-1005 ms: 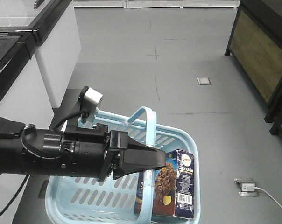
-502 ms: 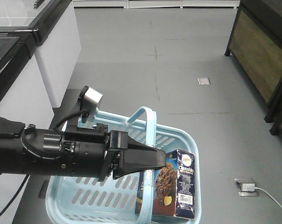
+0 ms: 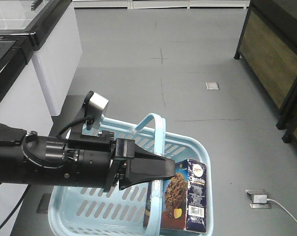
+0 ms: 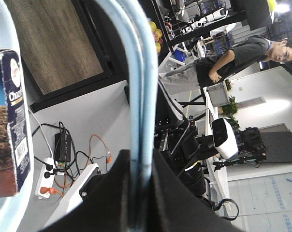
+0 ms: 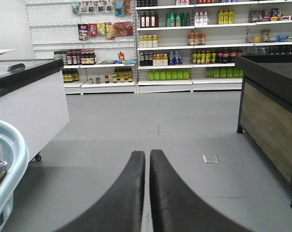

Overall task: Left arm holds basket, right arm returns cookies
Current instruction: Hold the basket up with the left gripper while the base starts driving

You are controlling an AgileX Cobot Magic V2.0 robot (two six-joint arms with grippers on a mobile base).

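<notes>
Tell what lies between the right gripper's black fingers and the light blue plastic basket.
Only bare grey surface between fingers and basket, in the right wrist view.

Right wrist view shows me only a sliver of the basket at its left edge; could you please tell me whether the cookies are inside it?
Observer: Yes, the cookies stand upright inside the basket, near its right-hand end in the front view.
Operator: Thank you. Is the left gripper holding the basket?
Observer: Yes, the left gripper is shut on the handle, which runs between its fingers in the left wrist view.
</notes>
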